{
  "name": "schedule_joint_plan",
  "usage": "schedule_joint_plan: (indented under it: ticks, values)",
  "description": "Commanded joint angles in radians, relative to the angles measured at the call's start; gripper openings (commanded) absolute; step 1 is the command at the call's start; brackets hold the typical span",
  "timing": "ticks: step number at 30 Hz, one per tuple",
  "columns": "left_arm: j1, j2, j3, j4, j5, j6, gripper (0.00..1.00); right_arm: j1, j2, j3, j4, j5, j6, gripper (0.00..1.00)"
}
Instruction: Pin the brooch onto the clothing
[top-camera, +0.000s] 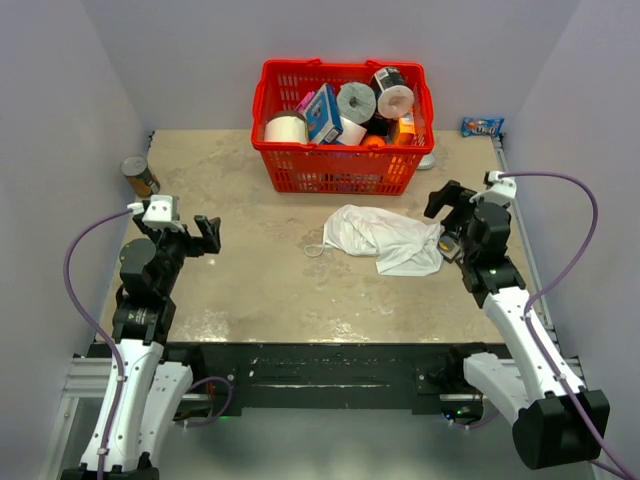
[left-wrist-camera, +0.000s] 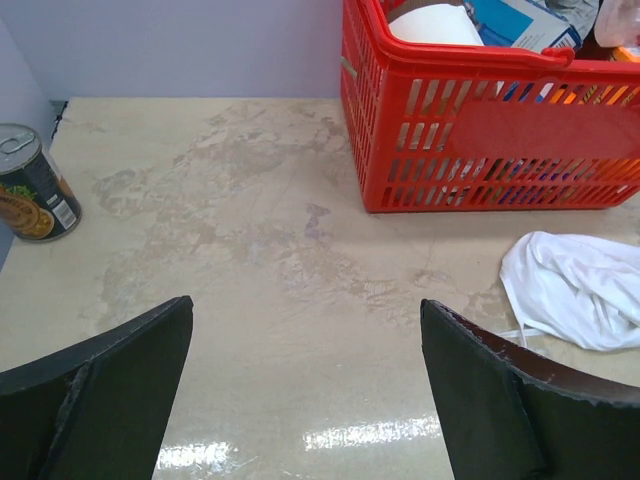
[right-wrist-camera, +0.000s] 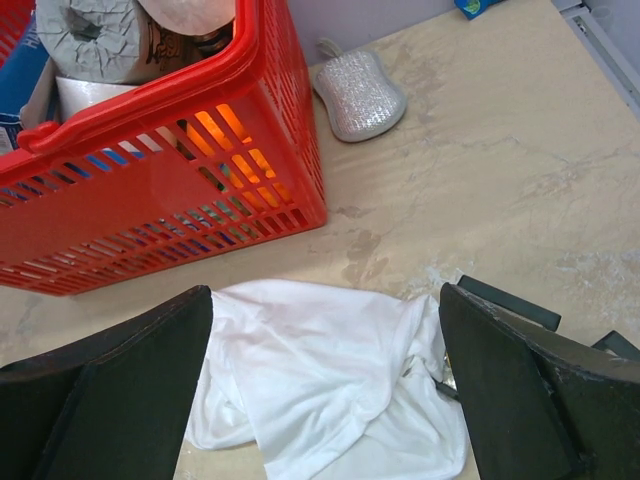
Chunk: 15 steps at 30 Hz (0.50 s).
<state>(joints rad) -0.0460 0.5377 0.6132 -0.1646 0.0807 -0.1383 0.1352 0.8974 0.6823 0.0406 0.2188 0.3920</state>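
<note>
The white T-shirt (top-camera: 385, 238) lies crumpled on the table right of centre, in front of the basket. It shows in the right wrist view (right-wrist-camera: 320, 370) and at the right edge of the left wrist view (left-wrist-camera: 580, 290). My right gripper (top-camera: 446, 222) is open and empty at the shirt's right edge, and in its own view (right-wrist-camera: 326, 290) the fingers stand either side of the cloth. A small dark shiny bit (right-wrist-camera: 443, 378) peeks from the shirt beside the right finger; I cannot tell if it is the brooch. My left gripper (top-camera: 207, 235) is open and empty over bare table (left-wrist-camera: 306, 305), well left of the shirt.
A red basket (top-camera: 340, 170) full of paper rolls and boxes stands at the back, also in both wrist views (left-wrist-camera: 500, 130) (right-wrist-camera: 150, 200). A tin can (top-camera: 140, 177) (left-wrist-camera: 30, 195) stands far left. A glittery silver object (right-wrist-camera: 358, 92) and a blue packet (top-camera: 481, 127) lie back right.
</note>
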Motion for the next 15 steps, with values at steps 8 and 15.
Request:
schedule_joint_plan:
  ticks: [8,15]
  values:
    - [0.006,-0.025,0.023,0.030,-0.107,-0.095,0.99,-0.002,-0.020,0.062,-0.063,0.028,0.005,0.99]
    - [0.005,0.025,0.054,0.086,0.033,-0.047,0.99,0.003,0.047,0.154,-0.198,-0.036,-0.056,0.88]
